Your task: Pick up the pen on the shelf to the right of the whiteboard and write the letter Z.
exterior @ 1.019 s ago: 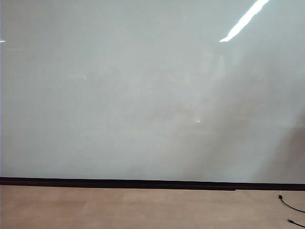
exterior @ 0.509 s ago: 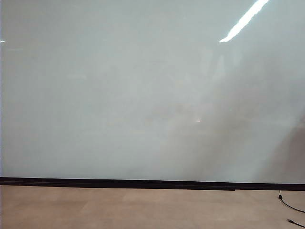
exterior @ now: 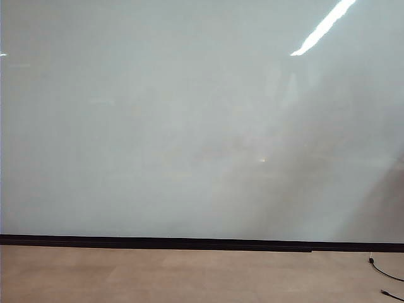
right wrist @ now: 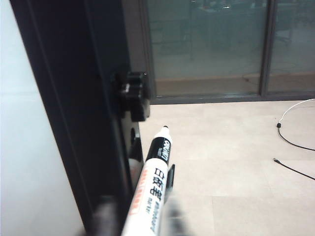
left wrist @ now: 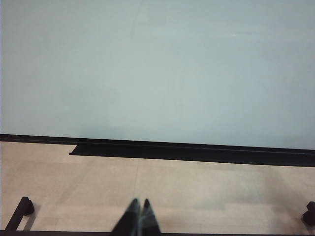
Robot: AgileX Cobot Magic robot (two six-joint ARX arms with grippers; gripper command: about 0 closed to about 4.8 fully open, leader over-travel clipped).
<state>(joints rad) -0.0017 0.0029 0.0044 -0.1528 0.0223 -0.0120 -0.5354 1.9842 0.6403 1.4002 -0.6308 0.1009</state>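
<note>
The whiteboard (exterior: 189, 126) fills the exterior view as a glossy pale panel with a black strip (exterior: 189, 242) along its bottom; neither arm shows there. No letter Z is visible on it. In the right wrist view the pen (right wrist: 155, 182), white with black print and a dark tip, stands beside the board's black side frame (right wrist: 74, 123). My right gripper (right wrist: 140, 216) has blurred fingers (right wrist: 102, 219) close on either side of the pen; whether they press it is unclear. The shelf is visible in the left wrist view. My left gripper (left wrist: 140, 202) hangs shut over the tan floor, holding nothing.
A black knob (right wrist: 132, 94) juts from the frame just beyond the pen's tip. Cables (right wrist: 295, 142) lie on the floor, also the cable (exterior: 385, 271) at the exterior view's lower right. Glass doors (right wrist: 211, 44) stand behind. Black stand feet (left wrist: 22, 209) flank the left gripper.
</note>
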